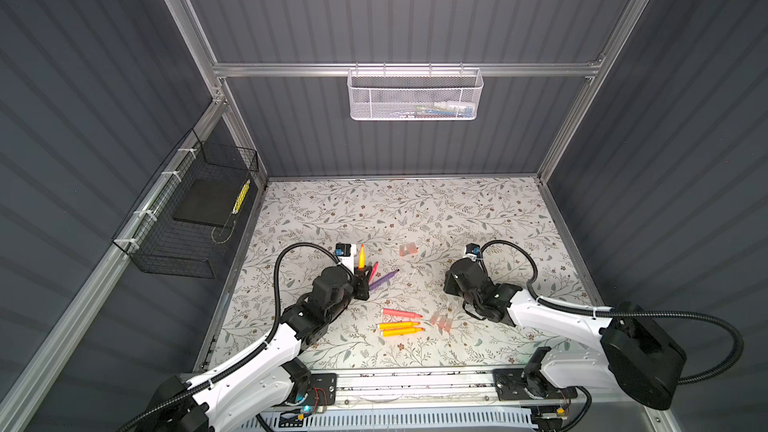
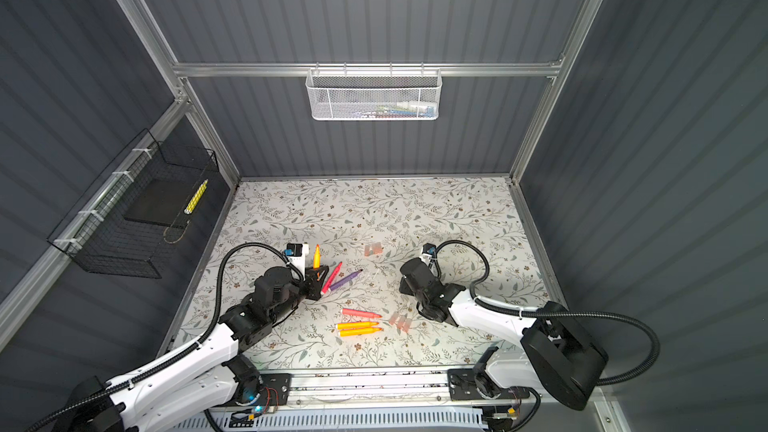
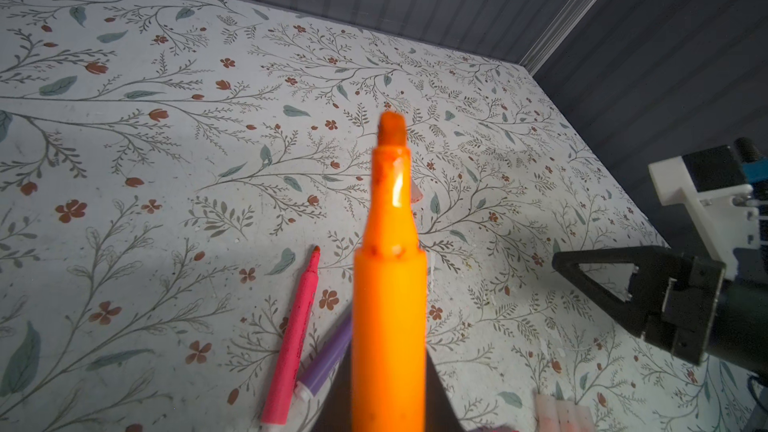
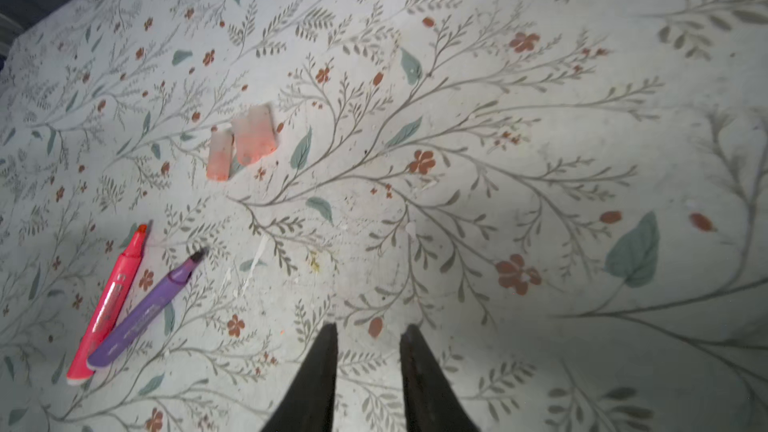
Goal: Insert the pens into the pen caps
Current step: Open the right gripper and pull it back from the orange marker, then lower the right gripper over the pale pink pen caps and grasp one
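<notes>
Left wrist view: orange pen (image 3: 390,305) stands tip-up, pinched at its base between the left gripper (image 3: 388,405) fingers. Right gripper (image 4: 368,332) fingers stand slightly apart, empty, over the floral table (image 4: 540,160). Pen caps (image 4: 243,141) lie beyond, near pink pen (image 4: 110,301) and purple pen (image 4: 145,311).

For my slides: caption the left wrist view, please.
Left gripper holds an uncapped orange pen; a pink pen and a purple pen lie on the table.
</notes>
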`<state>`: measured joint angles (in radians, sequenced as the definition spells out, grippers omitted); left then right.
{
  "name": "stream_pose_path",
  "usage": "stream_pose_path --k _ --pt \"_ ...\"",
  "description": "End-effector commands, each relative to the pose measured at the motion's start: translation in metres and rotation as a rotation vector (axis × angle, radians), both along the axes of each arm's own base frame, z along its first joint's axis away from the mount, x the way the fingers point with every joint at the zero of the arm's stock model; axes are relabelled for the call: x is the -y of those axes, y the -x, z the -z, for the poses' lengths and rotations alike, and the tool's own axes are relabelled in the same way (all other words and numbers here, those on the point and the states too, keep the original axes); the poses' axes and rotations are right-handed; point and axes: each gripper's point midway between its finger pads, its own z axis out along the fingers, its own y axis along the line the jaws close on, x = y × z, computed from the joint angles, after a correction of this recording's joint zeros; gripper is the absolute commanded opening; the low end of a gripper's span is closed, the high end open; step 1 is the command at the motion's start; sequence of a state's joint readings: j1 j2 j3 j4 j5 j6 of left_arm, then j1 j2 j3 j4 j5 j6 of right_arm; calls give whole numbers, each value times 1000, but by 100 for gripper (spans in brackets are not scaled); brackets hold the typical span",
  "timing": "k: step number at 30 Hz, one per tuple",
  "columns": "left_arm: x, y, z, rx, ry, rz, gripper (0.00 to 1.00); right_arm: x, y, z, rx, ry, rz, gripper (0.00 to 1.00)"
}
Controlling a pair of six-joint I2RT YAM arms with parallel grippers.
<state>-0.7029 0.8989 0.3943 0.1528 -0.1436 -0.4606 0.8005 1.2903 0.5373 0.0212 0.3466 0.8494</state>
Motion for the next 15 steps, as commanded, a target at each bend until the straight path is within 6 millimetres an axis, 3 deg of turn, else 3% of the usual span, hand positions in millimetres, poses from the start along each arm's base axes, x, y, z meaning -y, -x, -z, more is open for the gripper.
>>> stream_pose_path --k 1,7,15 --pt "4 -1 1 -10 -10 24 0 -2 27 11 -82 46 -23 28" --pt "7 6 1 -6 14 55 0 0 69 9 -104 71 -68 27" --pt "9 11 -2 -3 19 89 0 22 92 20 -164 79 -42 25"
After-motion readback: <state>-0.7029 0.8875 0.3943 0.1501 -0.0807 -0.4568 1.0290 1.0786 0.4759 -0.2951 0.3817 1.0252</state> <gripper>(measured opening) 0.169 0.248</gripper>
